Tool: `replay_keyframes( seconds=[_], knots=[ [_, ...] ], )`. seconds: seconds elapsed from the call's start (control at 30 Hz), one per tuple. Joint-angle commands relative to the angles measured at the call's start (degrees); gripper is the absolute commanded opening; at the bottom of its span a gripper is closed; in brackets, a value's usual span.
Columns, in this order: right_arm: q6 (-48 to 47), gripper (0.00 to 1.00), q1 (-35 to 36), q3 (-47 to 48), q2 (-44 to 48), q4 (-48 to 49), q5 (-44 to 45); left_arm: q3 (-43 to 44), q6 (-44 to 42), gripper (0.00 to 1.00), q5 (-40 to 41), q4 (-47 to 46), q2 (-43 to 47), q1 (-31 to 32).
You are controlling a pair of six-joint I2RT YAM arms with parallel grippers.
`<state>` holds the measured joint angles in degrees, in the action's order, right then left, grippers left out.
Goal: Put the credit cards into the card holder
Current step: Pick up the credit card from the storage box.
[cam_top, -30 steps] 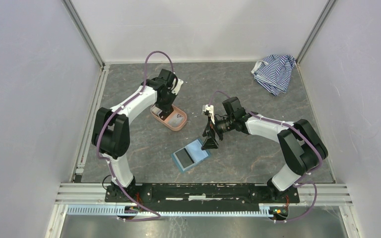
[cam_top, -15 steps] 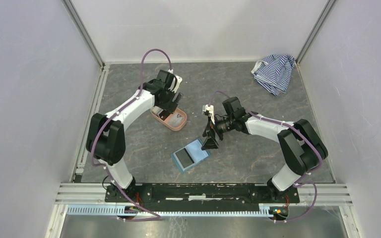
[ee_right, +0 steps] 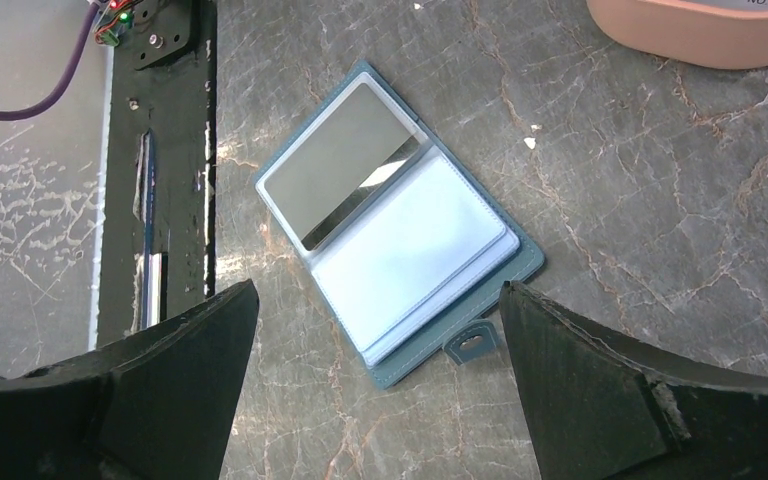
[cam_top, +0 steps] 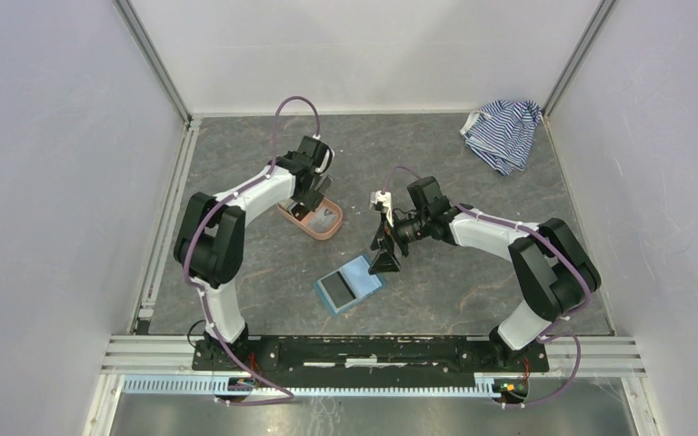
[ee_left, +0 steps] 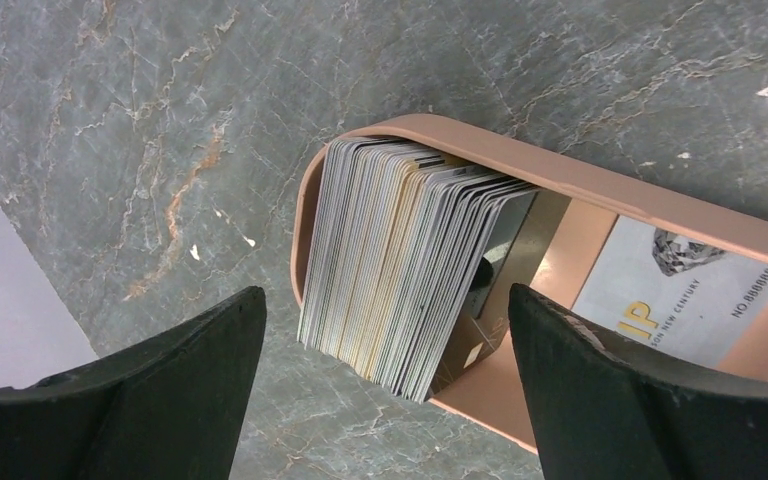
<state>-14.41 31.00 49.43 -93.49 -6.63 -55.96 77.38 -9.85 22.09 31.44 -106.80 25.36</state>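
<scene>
The left arm [cam_top: 236, 195] rises from its base at the near edge of the worktop [cam_top: 473, 182]. Its elbow is lifted and its forearm reaches away towards the far side. Its wrist bends down over the salmon-pink oval tray [cam_top: 327, 229]. The left jaws stand wide apart and hold nothing. In the left wrist view, a thick stack of credit cards [ee_left: 410, 270] shows between them and lower down, touching neither jaw. The stack stands on edge, packed into 1 rounded end of the tray [ee_left: 560, 175]. Another pale printed card [ee_left: 680, 290] lies flat on the tray floor just beside it.

Nearer the middle of the worktop, the teal card holder [cam_top: 350, 284] lies open and flat, well apart from the tray. The right arm [cam_top: 500, 238] bends out to the right at its elbow and reaches back towards the centre, its wrist pointing down at the holder's far right edge. The right jaws are also fully spread and hold nothing. In the right wrist view, the card holder [ee_right: 400, 240] lies between and below them, untouched. A glossy grey card [ee_right: 345, 165] sits in 1 clear sleeve, the other page [ee_right: 415, 255] is pale blue, and the snap tab [ee_right: 472, 342] points outward.

A blue-and-white striped cloth [cam_top: 504, 132] lies crumpled in the far right corner.
</scene>
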Motion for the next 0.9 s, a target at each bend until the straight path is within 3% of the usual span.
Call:
replay_keyframes(
  seconds=[0.0,0.27,0.33,0.6,0.73,0.87],
  knots=[
    [-0.97,0.98,-0.27,1.99,0.53,0.48,-1.61,0.87,-2.41,0.94,2.88,-2.31,-1.84,-0.23],
    [-0.97,0.98,-0.25,2.02,0.58,0.49,-1.61,1.58,-2.76,0.78,3.24,-1.65,-2.16,-0.75],
    [-0.97,0.98,-0.34,1.99,0.52,0.49,-1.60,1.93,-2.61,0.70,3.38,-1.23,-1.82,-0.81],
    [-0.97,0.98,-0.29,2.07,0.36,0.51,-1.64,2.54,-2.30,0.67,2.97,-0.03,0.93,-0.78],
    [-0.97,0.98,-0.29,2.07,0.34,0.50,-1.60,3.05,-1.68,0.58,1.89,0.84,1.25,-0.75],
    [-0.97,0.98,-0.23,2.07,0.40,0.53,-1.68,3.27,-1.08,0.55,1.30,1.41,1.60,-0.71]
  ],
)
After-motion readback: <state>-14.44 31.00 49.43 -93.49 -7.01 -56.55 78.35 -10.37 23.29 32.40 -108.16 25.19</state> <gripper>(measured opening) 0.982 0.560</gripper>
